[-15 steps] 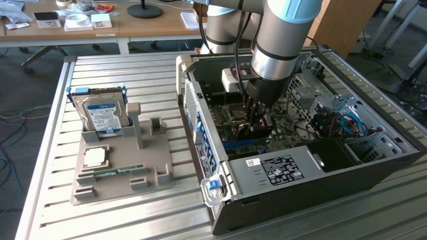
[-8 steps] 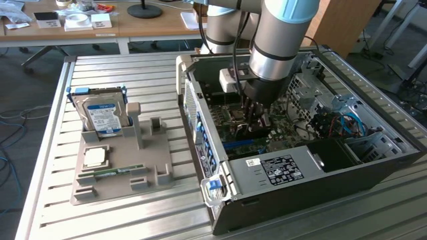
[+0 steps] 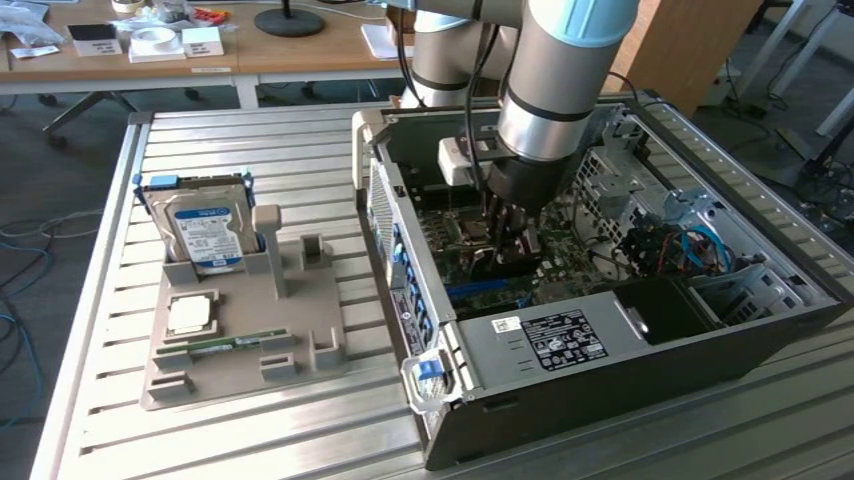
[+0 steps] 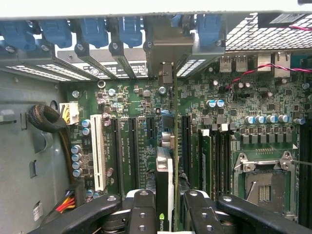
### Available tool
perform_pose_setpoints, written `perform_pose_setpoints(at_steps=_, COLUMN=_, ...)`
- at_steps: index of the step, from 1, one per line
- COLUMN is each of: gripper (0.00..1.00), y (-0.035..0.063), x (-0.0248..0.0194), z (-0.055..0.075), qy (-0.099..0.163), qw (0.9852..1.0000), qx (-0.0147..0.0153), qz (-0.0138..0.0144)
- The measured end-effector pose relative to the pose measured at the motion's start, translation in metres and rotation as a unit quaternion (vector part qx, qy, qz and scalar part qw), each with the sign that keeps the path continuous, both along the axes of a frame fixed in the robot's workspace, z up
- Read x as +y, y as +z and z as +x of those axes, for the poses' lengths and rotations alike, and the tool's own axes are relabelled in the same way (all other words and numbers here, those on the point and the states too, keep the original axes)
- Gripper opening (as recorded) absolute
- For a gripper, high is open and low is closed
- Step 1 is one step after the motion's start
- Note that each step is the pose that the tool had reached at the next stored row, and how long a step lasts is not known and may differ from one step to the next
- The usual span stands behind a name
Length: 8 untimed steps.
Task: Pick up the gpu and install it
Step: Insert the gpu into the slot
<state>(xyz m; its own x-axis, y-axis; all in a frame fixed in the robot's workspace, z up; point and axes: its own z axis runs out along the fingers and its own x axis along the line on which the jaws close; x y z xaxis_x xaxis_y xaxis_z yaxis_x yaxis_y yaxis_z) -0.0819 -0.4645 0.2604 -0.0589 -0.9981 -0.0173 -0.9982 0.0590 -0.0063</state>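
Plainly legible writing is scarce: a green-and-white NVIDIA logo sits on the edge of the gpu (image 4: 165,170) just where the gripper (image 4: 168,195) holds it, and the rest is too small to read, including the white printing on the black label (image 3: 561,340) of the silver power-supply box and the print on the blue-white label of the hard drive (image 3: 207,235). The gripper is clenched on the gpu, one black finger (image 4: 142,209) pressed to each face, so the card stands on edge between the fingers and runs away from them over the green motherboard (image 4: 126,97) towards the rear wall with its row of blue latches (image 4: 92,29). It lies in line with the dark expansion slots, with the long white slot (image 4: 97,151) to one side and the open CPU socket (image 4: 263,183) to the other. In the exterior view the arm (image 3: 567,60) comes down from the upper middle of the frame into the open computer case (image 3: 601,400), its gripper (image 3: 514,245) low over the board at the frame's centre. On the exterior view's left, a grey holder (image 3: 307,350) on the slatted metal tabletop (image 3: 267,430) carries the upright hard drive, a CPU (image 3: 191,313) and a green RAM stick (image 3: 220,343).
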Motion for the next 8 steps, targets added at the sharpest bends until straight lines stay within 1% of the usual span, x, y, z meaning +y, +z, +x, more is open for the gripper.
perform_pose_setpoints(at_steps=8, gripper=0.27, y=-0.0002, x=0.0, z=0.0006, qy=0.0, qw=1.0, qx=0.0, qz=0.0)
